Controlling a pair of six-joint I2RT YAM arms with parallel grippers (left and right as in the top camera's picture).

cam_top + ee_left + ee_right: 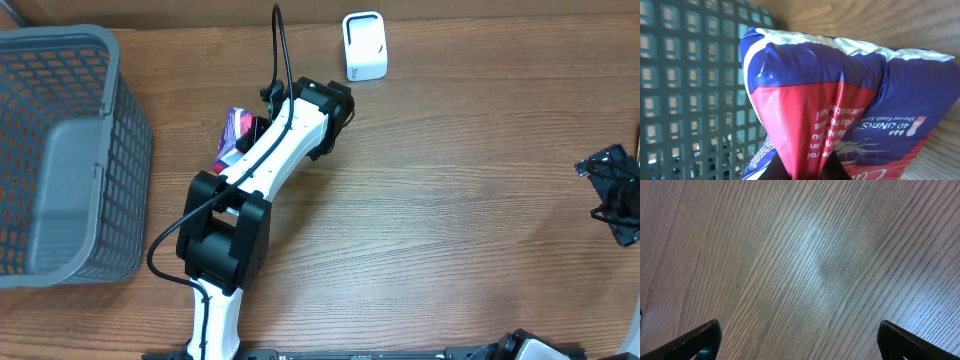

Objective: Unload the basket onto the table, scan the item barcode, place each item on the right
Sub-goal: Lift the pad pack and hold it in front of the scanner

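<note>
Left gripper (807,169) clamped on a gathered fold of the pack (840,95), beside the basket (690,90); film probably light, soft, slippery, best pinched at a seam; right gripper (800,342) spread, empty

We see a soft liner pack (840,100) — blue, red, white, its "40 LINERS" print upside down — creased, filling the left wrist frame; overhead, it lies left of centre. The white scanner (365,45) stands upright at upper centre.

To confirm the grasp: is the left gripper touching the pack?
Touching. Left wrist view: the shut left gripper pinches the pack at the frame's bottom edge.
</note>
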